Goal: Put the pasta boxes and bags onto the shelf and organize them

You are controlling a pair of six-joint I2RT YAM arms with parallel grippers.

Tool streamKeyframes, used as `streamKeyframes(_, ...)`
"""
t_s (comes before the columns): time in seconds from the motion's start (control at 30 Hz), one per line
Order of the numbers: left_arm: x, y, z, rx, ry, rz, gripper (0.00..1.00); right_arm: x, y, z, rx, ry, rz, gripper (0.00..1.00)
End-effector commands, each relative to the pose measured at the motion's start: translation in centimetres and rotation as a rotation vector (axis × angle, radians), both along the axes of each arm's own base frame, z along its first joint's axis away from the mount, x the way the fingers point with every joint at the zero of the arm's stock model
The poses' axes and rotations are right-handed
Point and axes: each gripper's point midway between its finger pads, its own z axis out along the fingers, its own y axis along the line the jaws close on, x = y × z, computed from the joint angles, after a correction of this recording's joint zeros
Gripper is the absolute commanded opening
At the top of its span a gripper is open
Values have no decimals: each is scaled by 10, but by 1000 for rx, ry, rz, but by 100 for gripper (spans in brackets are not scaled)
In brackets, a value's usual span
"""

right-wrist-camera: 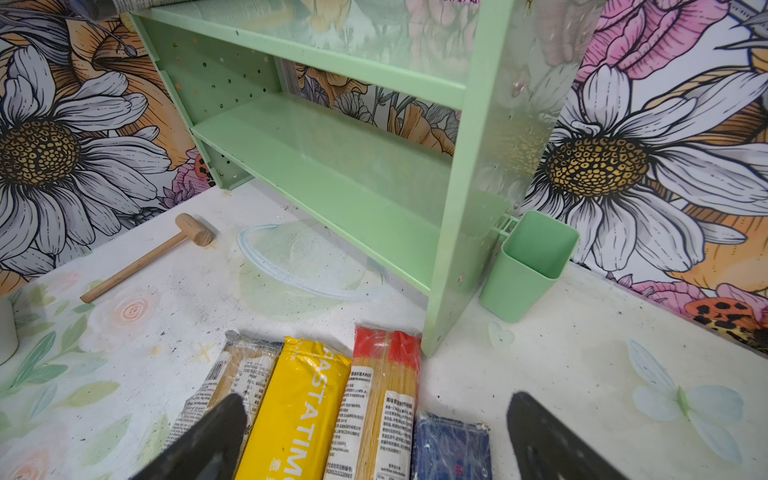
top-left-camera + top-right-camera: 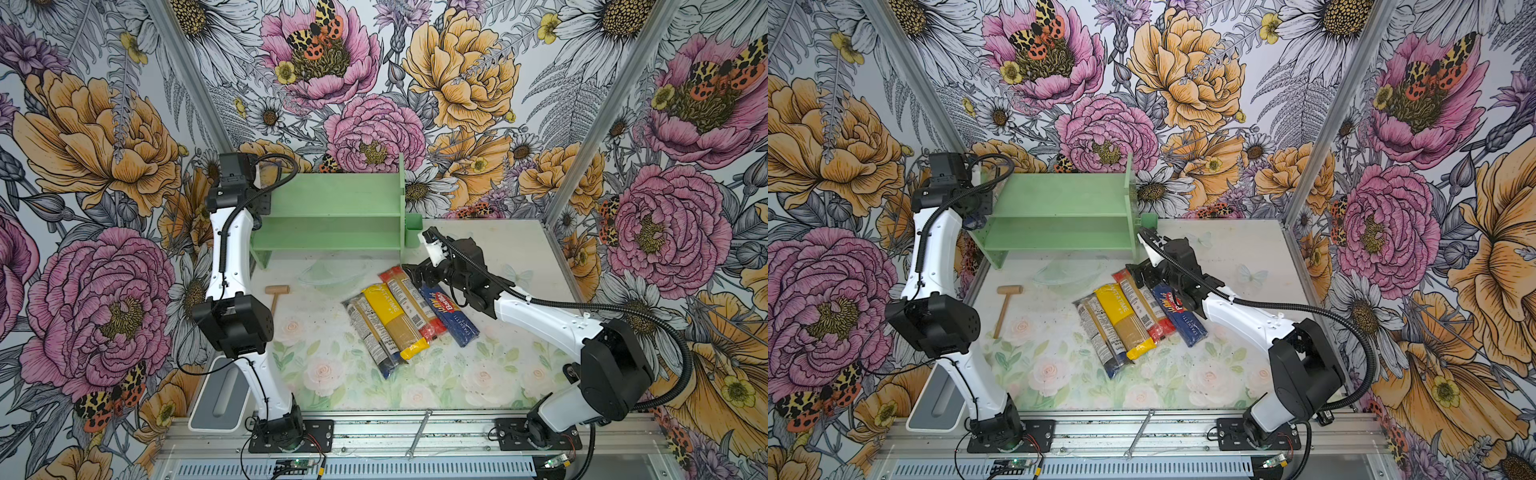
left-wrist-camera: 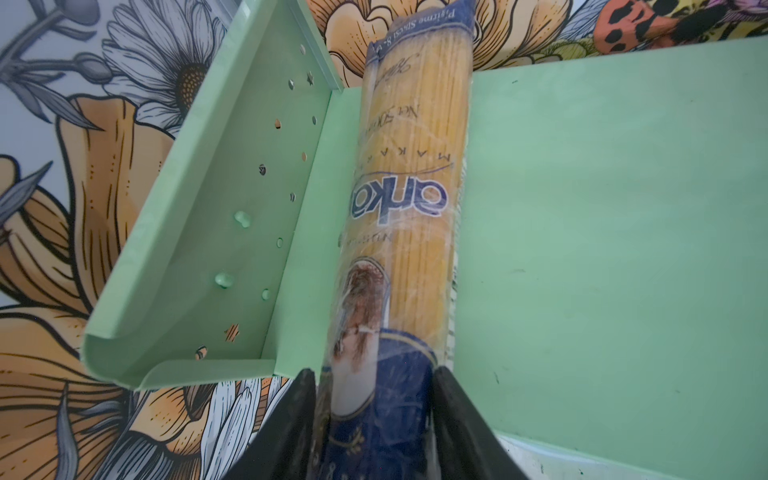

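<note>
A: Front edge first, quick.
B: Metal wrench (image 2: 419, 432) on the ribbed rail. Behind it the bench (image 2: 457, 374): white, faded flower print, speckled.
A: Packs?
B: Four long flat ones lie side by side on the bench, touching and slanted. There's a clear bag (image 2: 368, 334) with a dark blue end, a glossy yellow bag (image 2: 392, 320), and a red-ended bag (image 2: 411, 301) showing pale strands. Last is a dark blue bag (image 2: 451, 315), crinkly.
A: Arm on that side?
B: The right claw (image 1: 376, 399) is spread wide and empty. Its black tapered fingers hover over the packs' far ends.
A: Further back?
B: Wooden mallet (image 1: 145, 262), round stick handle, lying flat. Faded round print (image 1: 307, 266), thin rim, just in front of the shelf (image 2: 332, 195).
A: Shelf look?
B: Mint green, smooth, two flat tiers. The side panel (image 3: 232, 232) is punched with small dots and stars. A squarish green cup (image 1: 523, 266) hangs on the opposite side.
A: Other arm?
B: The left claw (image 3: 374, 374) flanks the dark blue end of a crinkly spaghetti bag (image 3: 411, 187). Gripping or let go, can't tell.
A: Where's that bag?
B: It lies across a tier, just beside the side panel. Its far end pokes past the back edge toward the wallpaper (image 3: 519, 33). Which tier, can't tell.
</note>
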Motion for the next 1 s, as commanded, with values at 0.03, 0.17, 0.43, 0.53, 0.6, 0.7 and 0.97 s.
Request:
streamKeyframes(0.03,3,3,28,26,-84,25,48,-1,2,19,36,-41,5,100)
streamKeyframes(0.17,3,3,28,26,-85,26,48,-1,2,19,37,-43,5,100)
streamKeyframes(0.43,3,2,29,20,-89,21,51,0,1,19,34,-45,4,100)
streamKeyframes(0.53,3,-2,30,4,-97,6,52,0,1,18,32,-45,3,100)
streamKeyframes(0.6,3,-2,30,3,-96,6,52,0,1,18,33,-44,3,100)
streamKeyframes(0.7,3,-1,30,7,-94,12,52,-1,1,17,31,-42,3,100)
streamKeyframes(0.97,2,0,30,11,-95,18,55,0,-1,18,30,-42,0,99)
